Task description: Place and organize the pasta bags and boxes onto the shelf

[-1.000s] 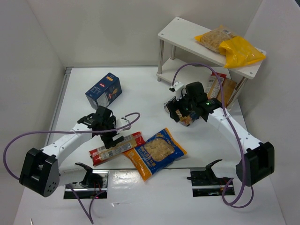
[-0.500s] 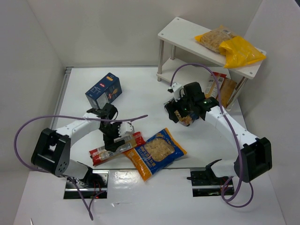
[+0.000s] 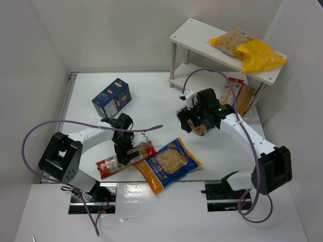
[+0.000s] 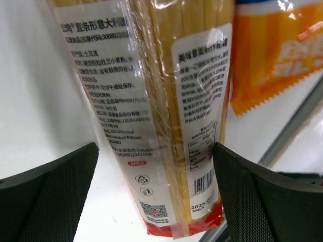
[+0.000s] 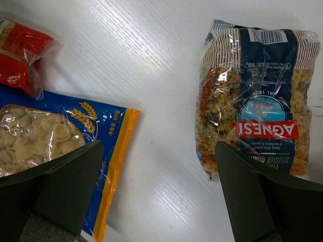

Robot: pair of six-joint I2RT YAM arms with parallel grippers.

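The long red-and-clear spaghetti bag lies flat at the near left. My left gripper is open and straddles it. In the left wrist view the bag runs between the two black fingers, with a gap on the left side. My right gripper is open and empty, well above the clear blue-labelled pasta bag; in the right wrist view that bag lies ahead to the right. The orange-and-blue bag lies between the arms. The dark blue box lies at the left. Two yellow bags lie on the white shelf's top board.
Another pasta pack stands under the shelf's top board at the right. The orange-and-blue bag's edge lies close beside the spaghetti bag. White walls close the table in at left, back and right.
My left arm has swung its gripper rightward along the spaghetti bag and turned it. My right gripper has shifted only slightly. No object has moved.
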